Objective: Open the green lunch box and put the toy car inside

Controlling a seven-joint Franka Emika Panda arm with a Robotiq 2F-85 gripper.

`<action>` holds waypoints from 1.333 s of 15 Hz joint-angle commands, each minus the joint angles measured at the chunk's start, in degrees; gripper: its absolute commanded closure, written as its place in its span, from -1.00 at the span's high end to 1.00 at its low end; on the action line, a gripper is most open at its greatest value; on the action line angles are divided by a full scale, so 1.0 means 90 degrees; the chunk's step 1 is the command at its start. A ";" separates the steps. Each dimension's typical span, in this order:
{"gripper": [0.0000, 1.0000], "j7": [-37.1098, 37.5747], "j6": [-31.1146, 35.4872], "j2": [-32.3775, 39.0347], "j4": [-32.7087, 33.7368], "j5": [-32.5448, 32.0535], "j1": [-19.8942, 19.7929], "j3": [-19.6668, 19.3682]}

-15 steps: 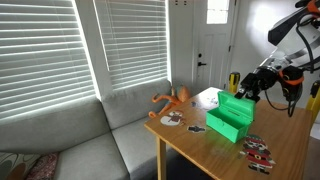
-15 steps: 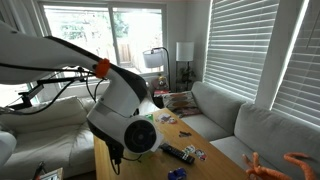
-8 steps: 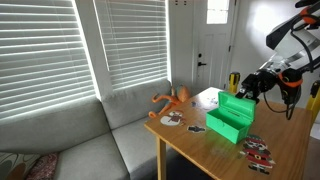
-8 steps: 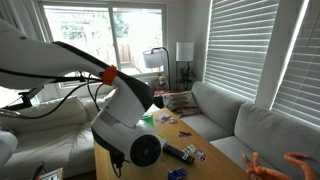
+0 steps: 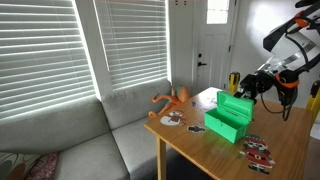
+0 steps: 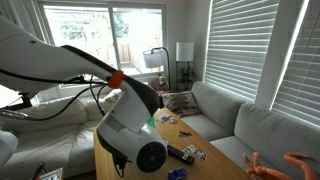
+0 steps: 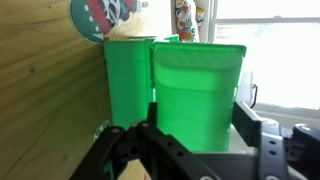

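My gripper (image 5: 248, 90) stands at the lid end of the lunch box (image 5: 226, 122). The box sits on the table (image 5: 185, 140) with its lid (image 5: 237, 101) raised. In the wrist view my fingers (image 7: 112, 145) are spread wide apart with the green lid between them, but I cannot tell whether they touch it. An orange toy (image 5: 172, 100) lies near the table's edge, apart from the box.

A grey sofa (image 5: 70, 135) beside the wooden table (image 5: 188, 143) — an orange toy (image 5: 172, 99) on its corner.
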 commanded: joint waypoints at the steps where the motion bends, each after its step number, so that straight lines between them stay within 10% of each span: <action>1: 0.00 -0.0334 -0.0391 0.0353 0.0227 0.0083 -0.0117 0.0008; 20: 0.00 -0.0682 -0.1926 0.1336 0.0947 0.0027 -0.0499 -0.0020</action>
